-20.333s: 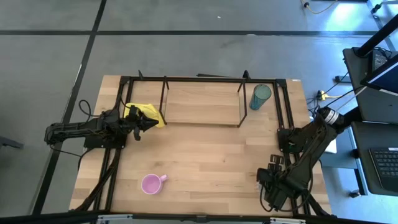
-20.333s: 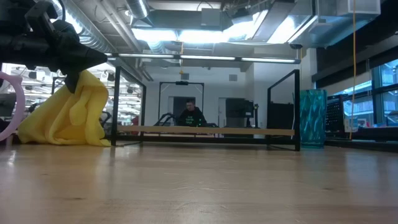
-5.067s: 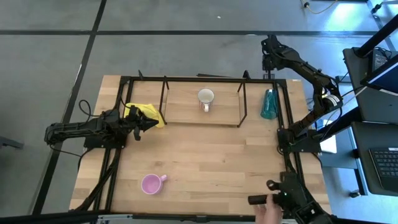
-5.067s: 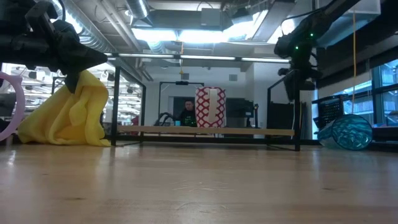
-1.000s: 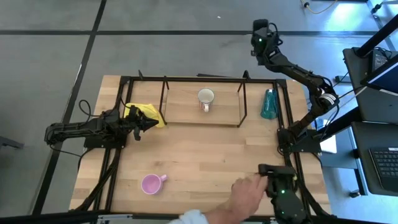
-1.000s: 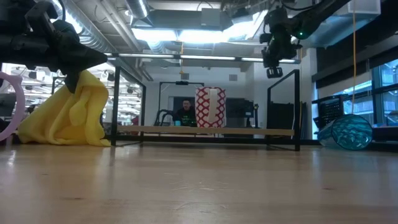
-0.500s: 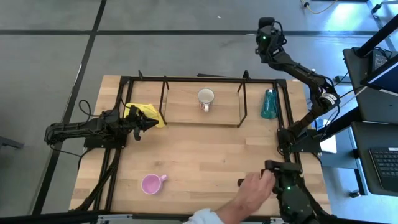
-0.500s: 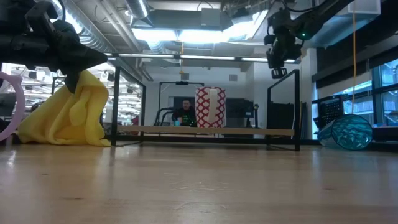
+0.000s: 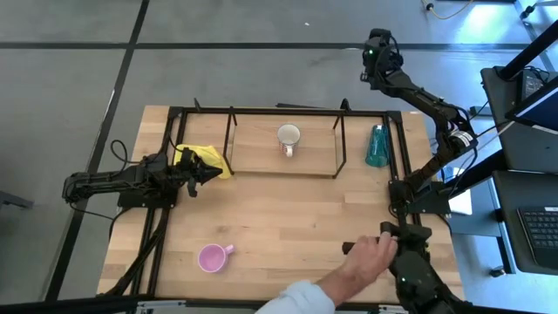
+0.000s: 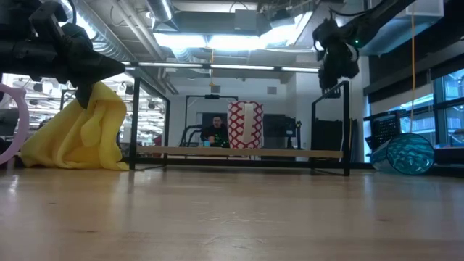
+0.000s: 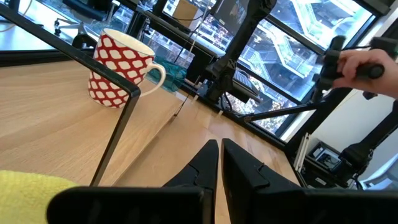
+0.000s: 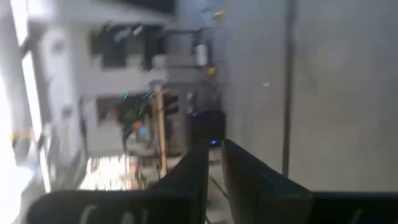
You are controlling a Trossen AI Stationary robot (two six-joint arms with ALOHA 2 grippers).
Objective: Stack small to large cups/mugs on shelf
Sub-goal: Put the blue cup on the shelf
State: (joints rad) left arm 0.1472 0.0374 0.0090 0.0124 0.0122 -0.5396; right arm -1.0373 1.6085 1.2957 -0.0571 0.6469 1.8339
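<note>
Right claw (image 9: 380,45) swung forward past table's far edge, fingers together, empty, left claw (image 9: 212,172) closed beside yellow cloth (image 9: 202,158)

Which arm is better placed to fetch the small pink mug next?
Probably the left. Its gripper is held well above the table by the yellow cloth, on the small pink mug's side of the table. The right gripper is raised beyond the table's far edge, much farther away.

Colours on the tabletop (image 9: 288,218)

Light wood tabletop and shelf (image 9: 261,144) with black rods; white mug (image 9: 289,137) patterned with red and white dots outside; pink mug (image 9: 212,257); translucent teal tumbler (image 9: 377,146); yellow cloth (image 9: 205,159); dark arms.
</note>
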